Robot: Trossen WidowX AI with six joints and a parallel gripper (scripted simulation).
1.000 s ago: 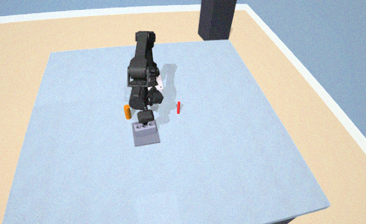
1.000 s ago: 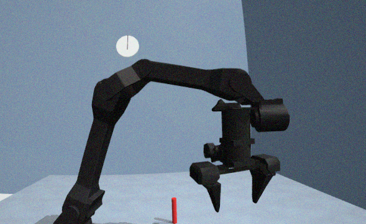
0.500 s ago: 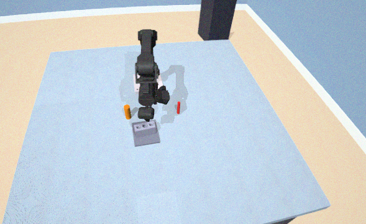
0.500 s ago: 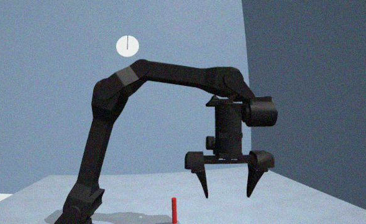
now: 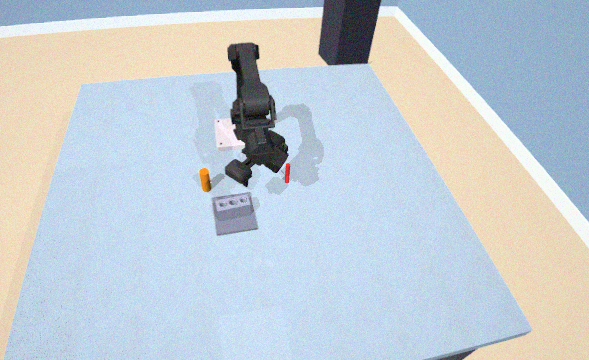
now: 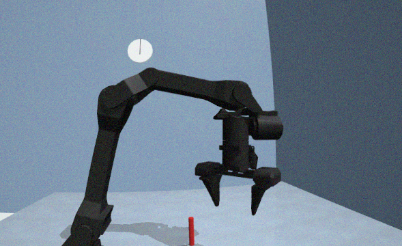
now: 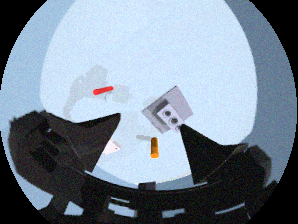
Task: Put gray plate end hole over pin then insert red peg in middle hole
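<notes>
The gray plate (image 5: pixel 238 202) (image 7: pixel 170 117) with its row of three holes lies flat on the raised part of the darker gray base (image 5: pixel 236 226) (image 7: pixel 177 97). Whether the pin stands in an end hole is too small to tell. The red peg (image 5: pixel 287 173) (image 6: pixel 191 231) (image 7: pixel 103 90) stands upright on the table, apart from the base. My gripper (image 5: pixel 262 178) (image 6: pixel 235 210) (image 7: pixel 150 121) is open and empty, pointing down high above the table. In the top view it shows between the peg and the base, on the arm's side. The exterior view does not show plate or base.
An orange cylinder (image 5: pixel 205 180) (image 7: pixel 154 148) stands on the table near the base. A pale pink block (image 5: pixel 225 135) (image 7: pixel 112 147) with small dark holes lies partly behind the arm. Dark pillars (image 5: pixel 349 35) stand at the table's back and off its left side.
</notes>
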